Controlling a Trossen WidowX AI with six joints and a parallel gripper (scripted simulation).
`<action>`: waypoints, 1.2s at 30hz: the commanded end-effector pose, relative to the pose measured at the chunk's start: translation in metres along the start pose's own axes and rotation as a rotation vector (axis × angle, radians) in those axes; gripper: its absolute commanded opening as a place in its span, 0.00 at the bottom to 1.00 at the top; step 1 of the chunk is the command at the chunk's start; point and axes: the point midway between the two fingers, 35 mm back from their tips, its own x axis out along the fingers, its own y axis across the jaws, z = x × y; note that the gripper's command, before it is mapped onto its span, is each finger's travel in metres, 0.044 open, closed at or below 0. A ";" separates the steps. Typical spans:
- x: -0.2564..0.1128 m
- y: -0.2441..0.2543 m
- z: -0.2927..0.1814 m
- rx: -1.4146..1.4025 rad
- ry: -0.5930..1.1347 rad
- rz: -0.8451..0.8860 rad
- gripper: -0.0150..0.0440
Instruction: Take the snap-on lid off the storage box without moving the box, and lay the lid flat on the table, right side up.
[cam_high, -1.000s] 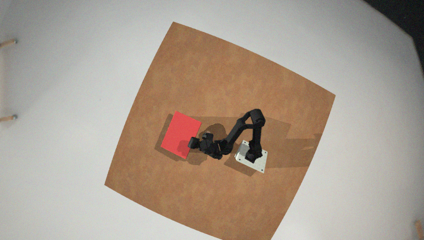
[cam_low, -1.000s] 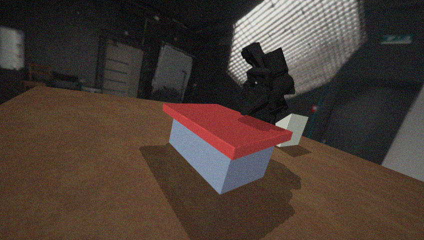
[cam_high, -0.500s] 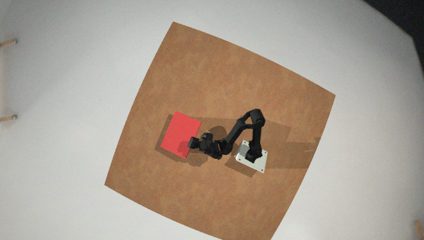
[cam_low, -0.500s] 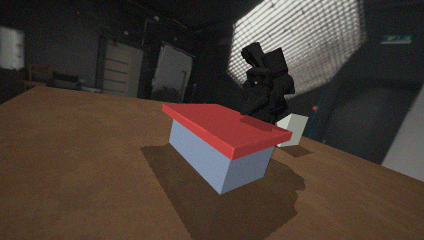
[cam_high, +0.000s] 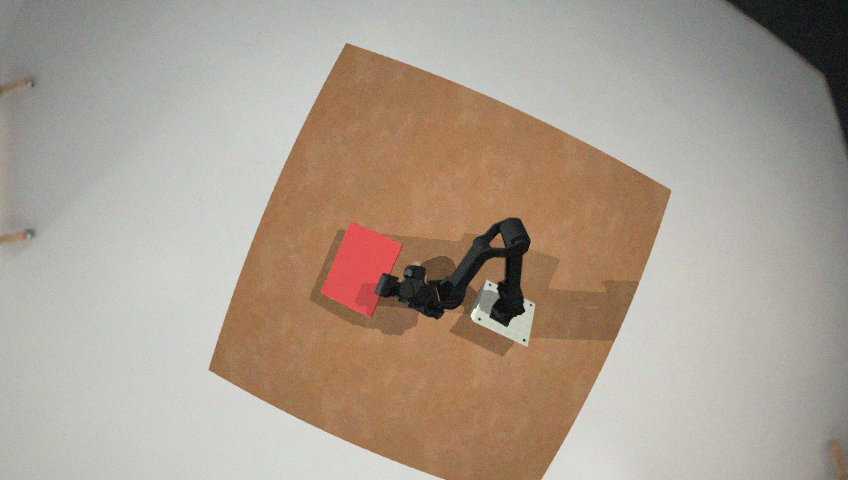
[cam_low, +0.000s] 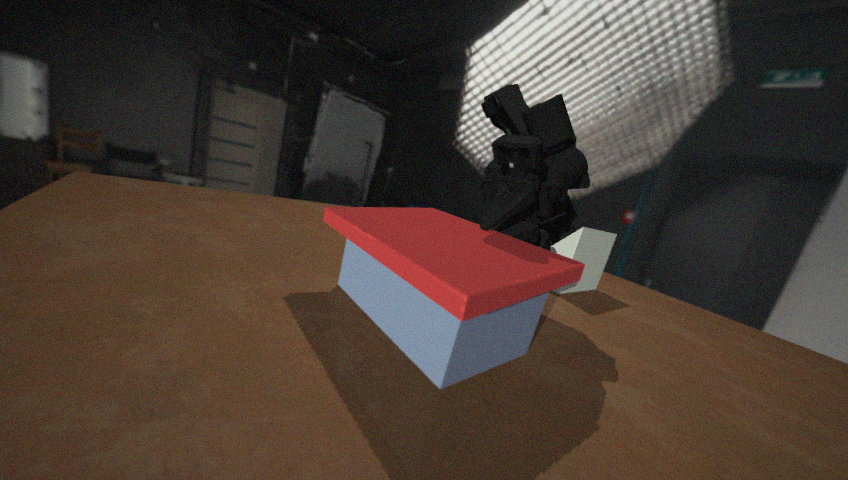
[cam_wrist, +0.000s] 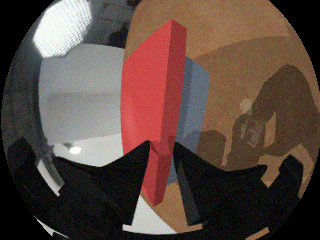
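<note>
The red lid (cam_high: 357, 261) (cam_low: 410, 243) (cam_wrist: 147, 90) lies over the top of the blue-grey storage box (cam_low: 398, 297) (cam_wrist: 200, 100). It looks roughly level, and I see no clear gap between them in the exterior view. My gripper (cam_low: 484, 227) (cam_wrist: 161, 145) is shut on the lid's edge at the side facing the arm. In the wrist view one finger is on the lid's top face and the other is under its rim. In the top view the fingertips are hidden under the wrist, and the lid hides the box.
The brown table (cam_high: 416, 130) (cam_low: 178, 356) lies under the box. The arm's pale bolted base block (cam_high: 517, 327) (cam_low: 596, 255) stands on the arm side of the box. The arm's links arch over the table between that block and the box.
</note>
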 end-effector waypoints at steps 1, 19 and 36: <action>0.001 0.000 0.000 -0.002 0.002 0.000 0.25; -0.010 0.015 0.000 -0.003 0.006 -0.002 0.25; -0.019 0.036 0.000 -0.003 0.006 -0.001 0.25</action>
